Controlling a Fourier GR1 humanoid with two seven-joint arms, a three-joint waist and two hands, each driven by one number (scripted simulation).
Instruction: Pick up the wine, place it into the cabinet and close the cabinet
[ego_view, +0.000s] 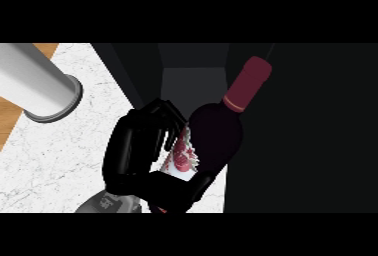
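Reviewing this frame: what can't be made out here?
- Head view: the cabinet interior is almost black; shelves and door can't be told.
- Lower part of the wine is hidden by the hand curled round it; the label shows only partly.
- Which hand holds it is unclear; its forearm is cut off at the lower edge.
- The grey cylinder at upper left runs off the frame; its top is not visible.

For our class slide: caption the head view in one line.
Black hand holds dark red-capped wine bottle at dark open cabinet.
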